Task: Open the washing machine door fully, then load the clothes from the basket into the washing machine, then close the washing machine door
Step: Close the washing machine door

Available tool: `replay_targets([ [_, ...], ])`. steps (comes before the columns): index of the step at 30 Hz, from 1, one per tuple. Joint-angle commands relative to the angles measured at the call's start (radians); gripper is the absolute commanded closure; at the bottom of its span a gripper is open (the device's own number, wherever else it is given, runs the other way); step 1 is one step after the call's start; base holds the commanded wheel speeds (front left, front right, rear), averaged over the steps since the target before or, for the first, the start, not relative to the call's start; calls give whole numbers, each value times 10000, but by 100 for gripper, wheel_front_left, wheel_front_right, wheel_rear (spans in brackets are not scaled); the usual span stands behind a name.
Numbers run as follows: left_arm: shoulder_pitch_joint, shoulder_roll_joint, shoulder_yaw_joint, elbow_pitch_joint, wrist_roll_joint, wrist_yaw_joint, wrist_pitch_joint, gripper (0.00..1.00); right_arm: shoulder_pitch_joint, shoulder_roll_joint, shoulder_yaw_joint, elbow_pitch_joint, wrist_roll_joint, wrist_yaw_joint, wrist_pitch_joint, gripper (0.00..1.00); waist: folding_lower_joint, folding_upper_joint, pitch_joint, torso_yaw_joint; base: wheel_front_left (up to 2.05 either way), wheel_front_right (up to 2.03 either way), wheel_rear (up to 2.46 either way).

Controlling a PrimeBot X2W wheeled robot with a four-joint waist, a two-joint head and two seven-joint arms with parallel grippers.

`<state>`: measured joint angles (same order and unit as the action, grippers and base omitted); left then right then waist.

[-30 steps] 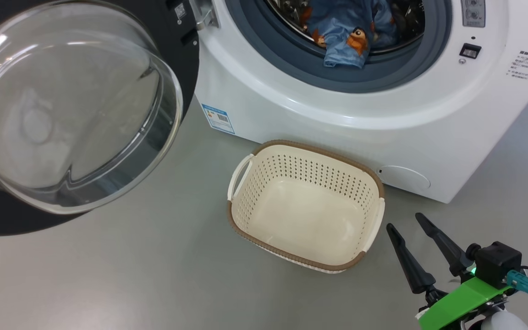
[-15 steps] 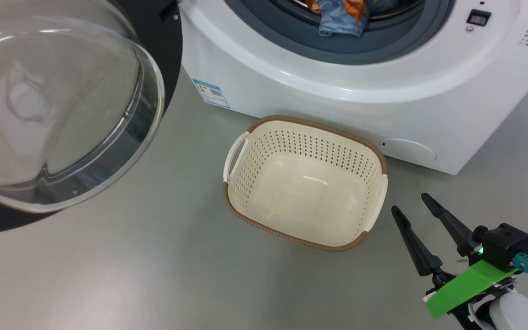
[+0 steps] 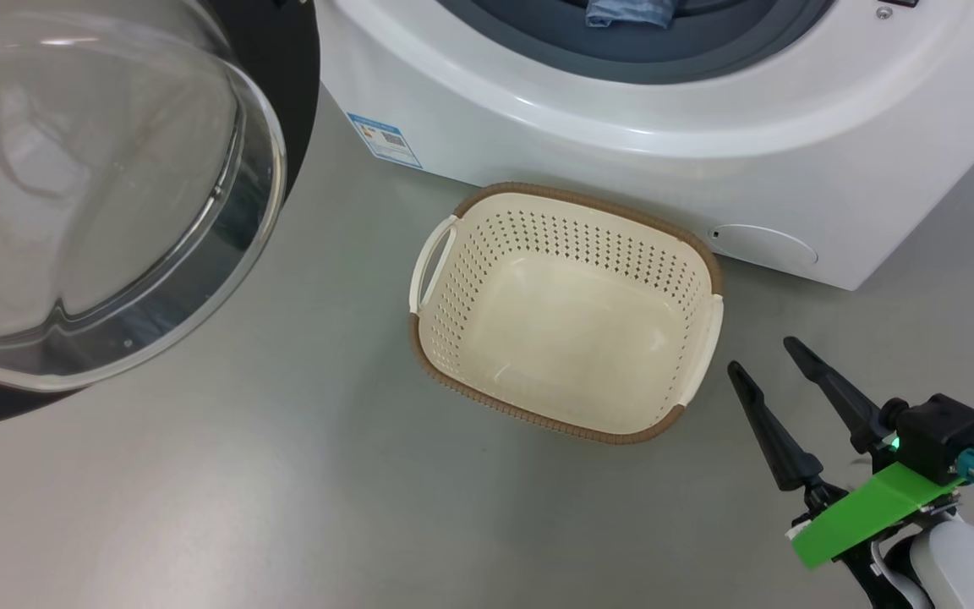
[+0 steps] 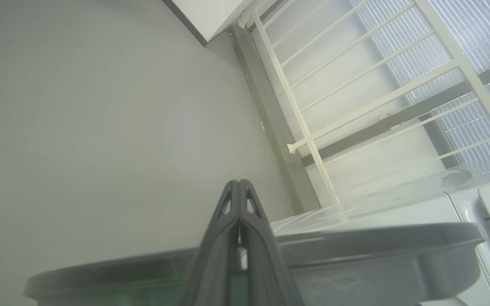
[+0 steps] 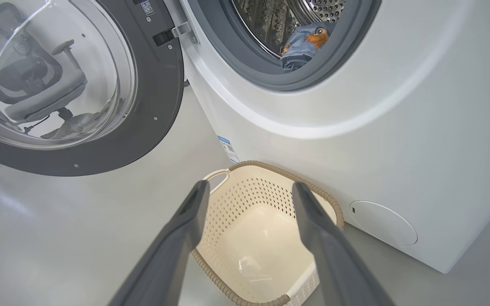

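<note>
The washing machine door (image 3: 288,101) stands swung open at the left, its glass bowl (image 3: 90,194) bulging toward me. The white washing machine (image 3: 664,110) has blue bear-print clothes (image 3: 626,12) lying in its mouth, and they show at the drum's lip (image 5: 304,42). The cream basket (image 3: 588,201) sits empty on the floor before the machine. My right gripper (image 3: 761,354) hangs open to the basket's right, with nothing between its fingers; from the wrist (image 5: 250,185) it looks over the basket (image 5: 270,166). My left gripper (image 4: 238,183) is shut and holds nothing.
Grey floor (image 3: 284,491) spreads in front of and left of the basket. A round white cover (image 3: 764,245) sits low on the machine's front. In the left wrist view a curved grey rim (image 4: 355,246) lies close behind the fingers, with a white railing (image 4: 313,140) beyond.
The head camera has tilted, so the machine, basket and door sit higher in the picture and less of the drum shows. My right gripper stays open beside the basket.
</note>
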<state>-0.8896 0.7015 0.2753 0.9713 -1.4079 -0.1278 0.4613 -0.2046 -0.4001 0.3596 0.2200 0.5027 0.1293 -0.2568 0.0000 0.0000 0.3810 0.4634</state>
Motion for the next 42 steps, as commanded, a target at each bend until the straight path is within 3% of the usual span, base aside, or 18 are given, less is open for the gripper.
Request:
replay_targets([
  [1,-134,762,79,-122,-58,-28,225,100,-193,-41,215,-216,-58,14,-49,0,0,0,24,8,0,0,0],
  [16,322,513,-441,-746,-405,-29,1731,100,-180,18,263,-118,-20,14,-49,0,0,0,-302,89,0,0,0],
  [42,2075,402,-1396,-3739,-1011,-29,3881,100,318,396,255,16,98,14,-49,0,0,0,-1575,279,0,0,0],
])
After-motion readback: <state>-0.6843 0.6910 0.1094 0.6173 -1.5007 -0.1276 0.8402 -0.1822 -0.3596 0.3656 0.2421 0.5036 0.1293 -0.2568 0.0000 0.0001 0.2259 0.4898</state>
